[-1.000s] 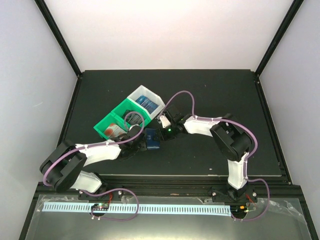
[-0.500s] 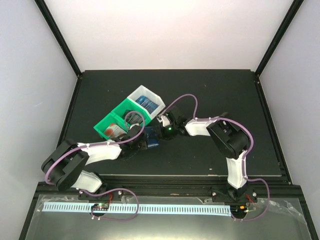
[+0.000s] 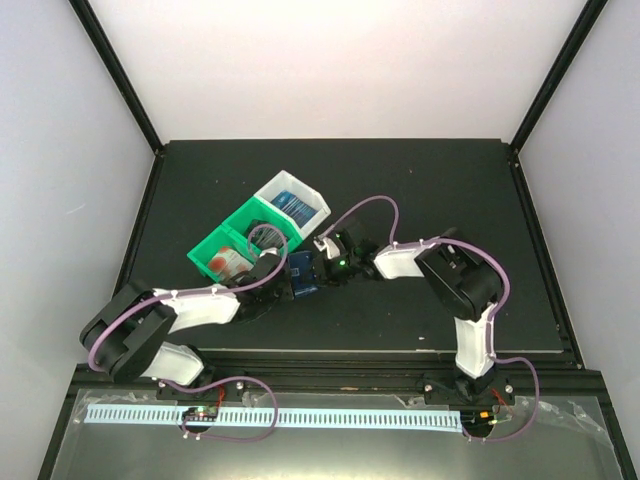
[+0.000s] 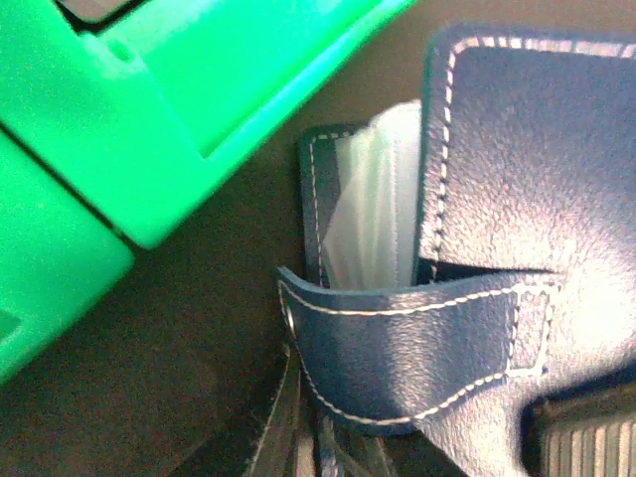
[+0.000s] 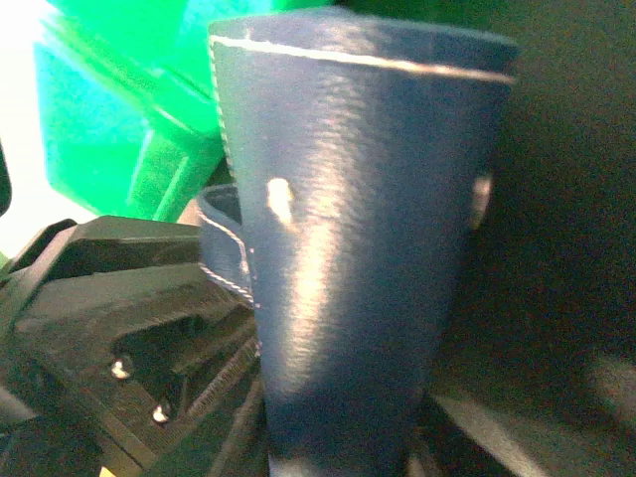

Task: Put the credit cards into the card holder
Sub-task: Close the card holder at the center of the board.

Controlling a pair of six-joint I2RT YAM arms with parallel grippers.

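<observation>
The card holder (image 3: 303, 278) lies flat on the bench (image 3: 420, 180), just short of the near side of the bin (image 3: 203, 252), with one arm on either side of it. The left jaws are closed on its lower edge by the snap tab (image 4: 397, 363). The raised cover (image 5: 348, 248) is straight ahead of the right jaws, but I cannot tell if they grip it. The cards (image 3: 293, 205) lie inside the bin, nearer the left arm.

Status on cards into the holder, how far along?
Done: nothing visible. The credit cards lie in the bin, and the card holder's clear sleeves look empty. In hand: the left gripper pinches the holder's tab, with the right gripper at its other side, grip unclear. Left: every card.
</observation>
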